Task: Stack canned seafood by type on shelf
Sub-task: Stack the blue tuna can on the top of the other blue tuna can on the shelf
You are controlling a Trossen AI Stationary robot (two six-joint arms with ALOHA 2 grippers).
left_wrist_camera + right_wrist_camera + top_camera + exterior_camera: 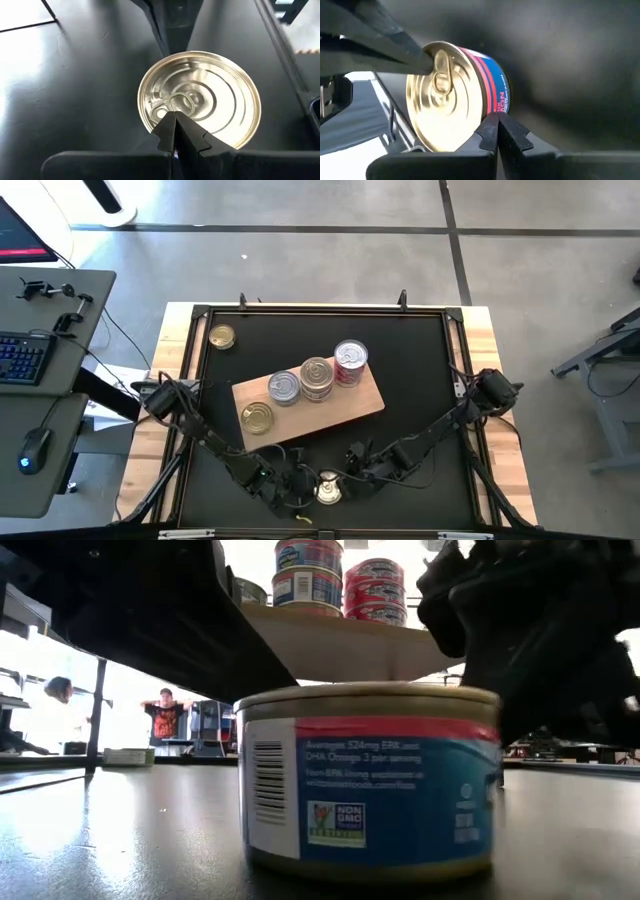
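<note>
A robotics lab or workshop: bare concrete floor, a desk with keyboard and mouse beside the black worktop on its wooden frame, and a person standing in the bright room behind.

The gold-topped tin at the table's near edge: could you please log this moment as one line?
gold-topped tin: upright, off shelf | left gripper: shut, above tin | right gripper: shut, beside tin

Glossy gold metal tin, wooden shelf
</note>
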